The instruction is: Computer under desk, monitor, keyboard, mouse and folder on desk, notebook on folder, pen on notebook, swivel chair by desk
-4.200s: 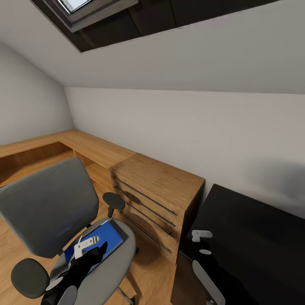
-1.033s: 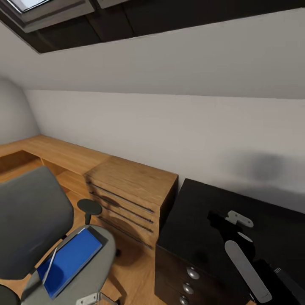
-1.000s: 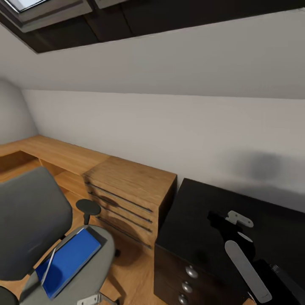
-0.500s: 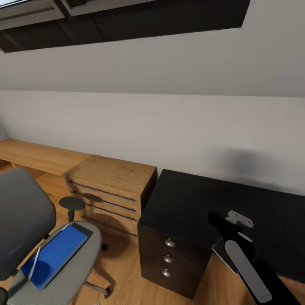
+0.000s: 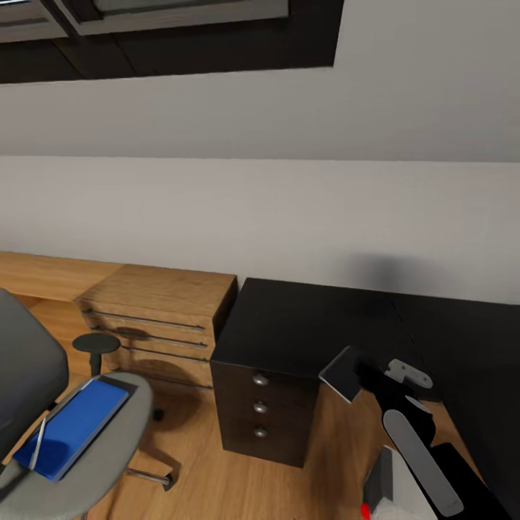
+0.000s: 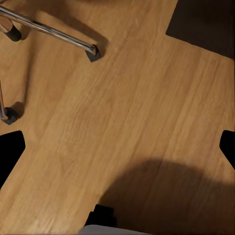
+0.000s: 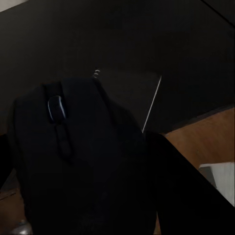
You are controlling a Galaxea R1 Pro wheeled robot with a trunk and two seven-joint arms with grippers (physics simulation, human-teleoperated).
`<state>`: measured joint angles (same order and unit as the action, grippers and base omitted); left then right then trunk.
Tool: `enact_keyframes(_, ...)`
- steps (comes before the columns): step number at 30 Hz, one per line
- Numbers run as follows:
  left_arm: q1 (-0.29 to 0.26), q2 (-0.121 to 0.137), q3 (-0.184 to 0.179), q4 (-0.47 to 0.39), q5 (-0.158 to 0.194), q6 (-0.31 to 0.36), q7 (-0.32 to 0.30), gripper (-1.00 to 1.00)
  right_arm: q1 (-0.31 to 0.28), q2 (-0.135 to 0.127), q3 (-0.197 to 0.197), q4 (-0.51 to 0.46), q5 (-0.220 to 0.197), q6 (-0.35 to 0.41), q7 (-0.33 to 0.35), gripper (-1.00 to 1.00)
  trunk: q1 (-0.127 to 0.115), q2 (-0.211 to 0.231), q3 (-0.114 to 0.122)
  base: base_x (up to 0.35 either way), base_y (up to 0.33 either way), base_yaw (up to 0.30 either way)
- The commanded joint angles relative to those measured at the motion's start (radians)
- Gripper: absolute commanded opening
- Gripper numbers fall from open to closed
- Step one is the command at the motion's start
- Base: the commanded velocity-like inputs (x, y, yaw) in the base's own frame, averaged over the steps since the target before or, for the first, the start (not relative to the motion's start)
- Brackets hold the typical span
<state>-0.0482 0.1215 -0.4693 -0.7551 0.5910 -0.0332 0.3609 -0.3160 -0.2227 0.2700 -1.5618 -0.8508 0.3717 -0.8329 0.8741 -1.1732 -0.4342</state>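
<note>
Right end effector [image 7: 73, 161] grips mouse [image 7: 58, 127].

Glossy black desk [image 5: 303, 325]; warm matt wooden dresser [image 5: 155, 307] and floor [image 6: 127, 112]; grey cloth swivel chair [image 5: 108, 448] with shiny metal legs; smooth blue folder [image 5: 68, 426]; matt black plastic mouse [image 7: 73, 152].

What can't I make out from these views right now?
- Right gripper: in the right wrist view the black mouse is between its fingers, dark on dark, so the grip cannot be told.
- Swivel chair: head view, cut off by the left and bottom edges.
- Computer: head view, cut by the bottom edge and partly behind the right arm.
- Desk: head view, runs off the right edge.
</note>
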Motion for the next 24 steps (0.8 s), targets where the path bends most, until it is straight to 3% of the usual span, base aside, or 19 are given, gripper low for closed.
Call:
enact_keyframes(1, -0.001, 0.002, -0.008, -0.001, 0.01, -0.004, 0.008, 1.0, -0.002, -0.001, 0.002, 0.001, -0.007, 0.001, -0.008, -1.0, 0.0, -0.001, -0.001, -0.123, 0.185, -0.292)
enact_keyframes(9, -0.001, 0.001, -0.006, -0.001, 0.01, -0.004, 0.009, 1.0, -0.002, 0.0, 0.002, 0.01, -0.007, 0.001, -0.009, -1.0, 0.0, -0.001, -0.001, -0.022, 0.033, -0.26)
enact_keyframes(14, -0.001, 0.001, -0.007, 0.02, 0.008, -0.004, 0.009, 1.0, -0.002, 0.0, -0.001, 0.011, -0.007, 0.001, -0.011, -1.0, 0.0, -0.001, -0.001, -0.002, 0.002, -0.055)
enact_keyframes(20, -0.001, -0.006, -0.007, 0.029, 0.009, -0.008, 0.009, 1.0, -0.002, -0.001, -0.038, 0.011, -0.005, 0.005, -0.01, -1.0, 0.0, -0.001, -0.001, 0.0, 0.0, -0.026)
enact_keyframes(22, -0.001, -0.013, -0.008, 0.036, 0.009, -0.008, 0.009, 1.0, -0.002, -0.005, -0.04, 0.013, -0.005, 0.008, -0.008, -1.0, 0.0, -0.001, -0.001, 0.0, 0.0, -0.162)
enact_keyframes(24, -0.001, -0.019, -0.008, 0.047, 0.008, -0.008, 0.009, 1.0, -0.002, -0.032, -0.042, 0.024, -0.006, 0.01, -0.002, -1.0, 0.0, -0.001, -0.001, 0.0, 0.0, -0.231)
